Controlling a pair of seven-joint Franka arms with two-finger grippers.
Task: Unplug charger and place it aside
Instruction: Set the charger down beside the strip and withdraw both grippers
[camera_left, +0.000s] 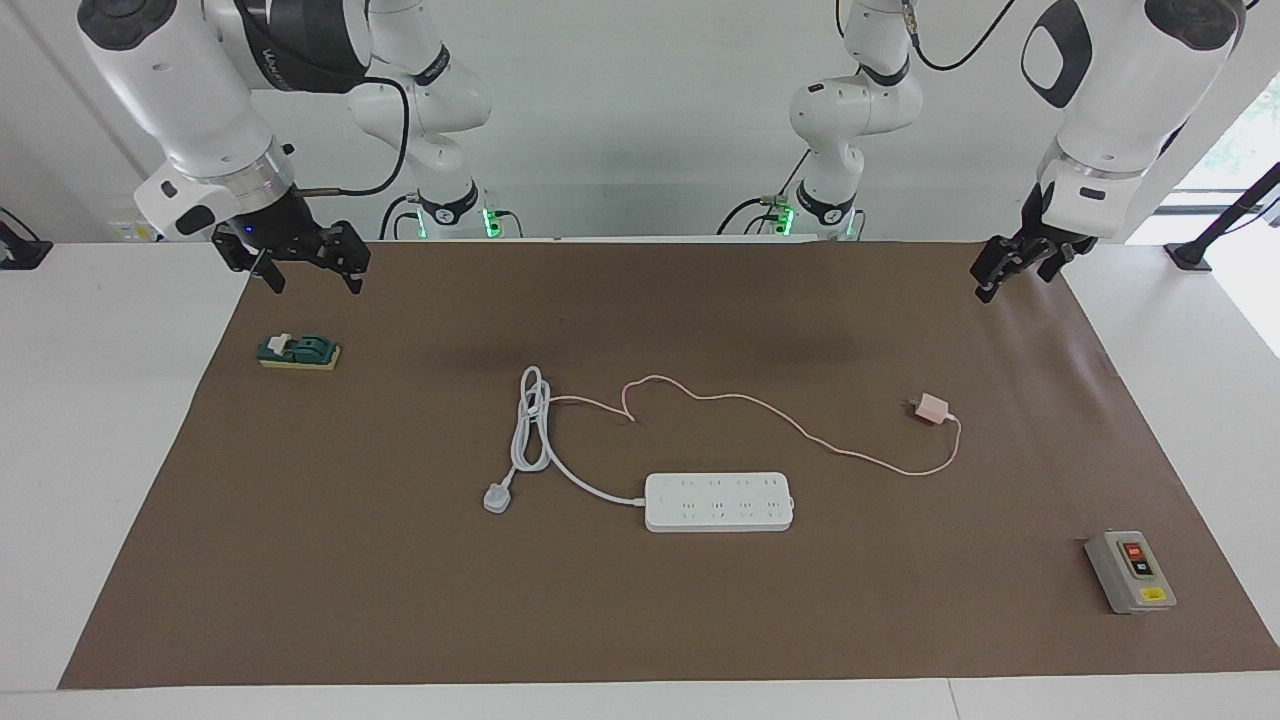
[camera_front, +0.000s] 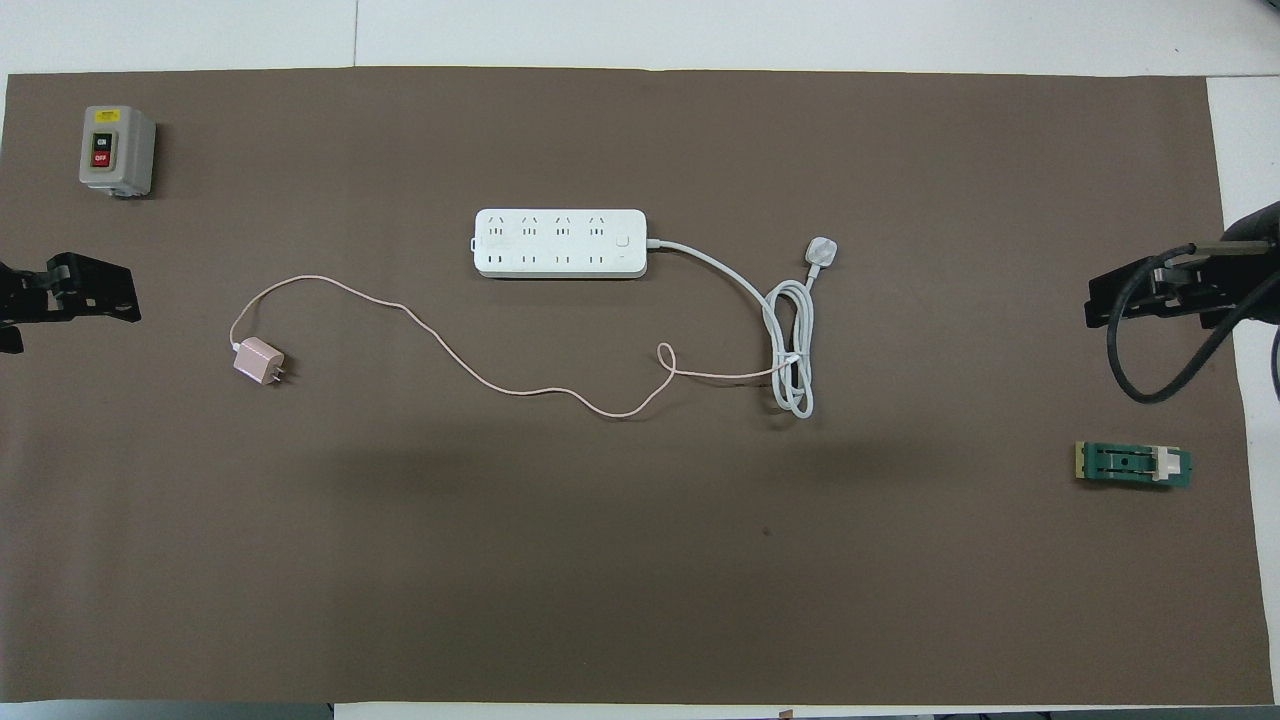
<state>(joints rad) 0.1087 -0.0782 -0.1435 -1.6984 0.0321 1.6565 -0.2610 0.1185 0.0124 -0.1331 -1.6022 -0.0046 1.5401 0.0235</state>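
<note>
Charger (camera_left: 933, 407): small pale pink cube, lying on the brown mat (camera_left: 640, 620) toward the left arm's end of the table, prongs bare and pointing toward the middle of the mat. It is already out of the power strip (camera_left: 718, 501), well apart from it and nearer to the robots. You can judge the task as done or nearly so.

Handling, as a judgement: light, rigid shell, smooth sides, likely to skid if nudged. If you regrip it, take the cube across its flat faces, not the prongs and not the cable. The thin pink cable (camera_left: 800, 428) is limp; it trails across the mat to the coiled white cord (camera_left: 532, 425) and will drag.

Left gripper (camera_left: 1018, 262) hangs over the mat's corner at its own end, holding nothing; fingers fully open. Right gripper (camera_left: 305, 262) hangs over the mat's edge above the green switch (camera_left: 298, 351), fingers spread, empty. The left arm is moving, the right nearly still. Grey button box (camera_left: 1130, 571) sits farther out.
</note>
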